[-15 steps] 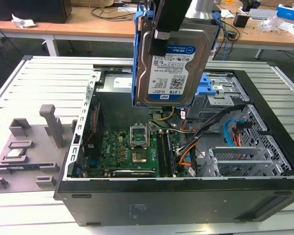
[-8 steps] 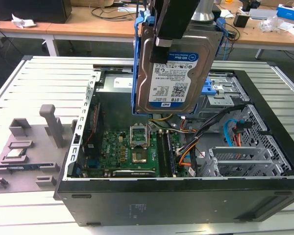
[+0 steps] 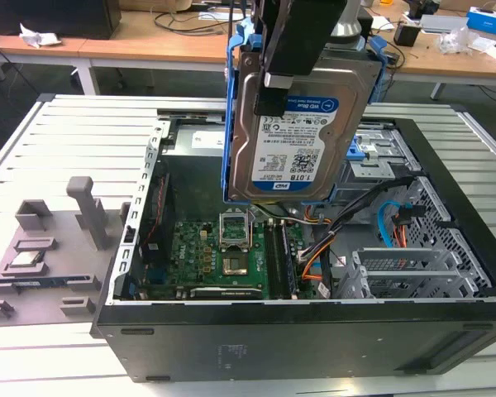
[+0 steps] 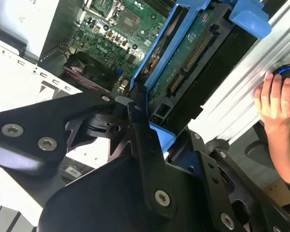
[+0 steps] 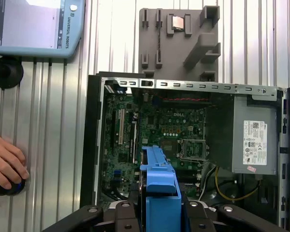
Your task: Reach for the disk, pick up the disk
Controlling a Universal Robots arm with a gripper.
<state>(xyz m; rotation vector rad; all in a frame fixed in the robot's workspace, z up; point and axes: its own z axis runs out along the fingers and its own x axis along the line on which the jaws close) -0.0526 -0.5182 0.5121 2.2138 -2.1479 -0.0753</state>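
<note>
the disk (image 3: 298, 141) hangs in the air above the open computer case (image 3: 314, 331), with its label side facing out in the exterior view. the tool (image 3: 302, 50) is closed on the disk's top end, one black finger (image 3: 273, 83) pressed flat on the label side. the blue rails (image 3: 231, 124) run down both edges of the disk. in the second wrist view the disk (image 4: 183, 72) is held edge-on between the black fingers (image 4: 145, 145), and its green board side shows. in the first wrist view the blue rail (image 5: 158, 193) sticks out from the tool at 6 o'clock, over the green board (image 5: 154, 130) inside the case. a grey holder block (image 3: 50, 256) sits on the tabletop (image 3: 66, 141) at 9 o'clock from the case, with a small silver chip (image 3: 26, 260) in it. a hand (image 5: 7, 162) rests on a black knob on the tabletop, well apart from the case.
</note>
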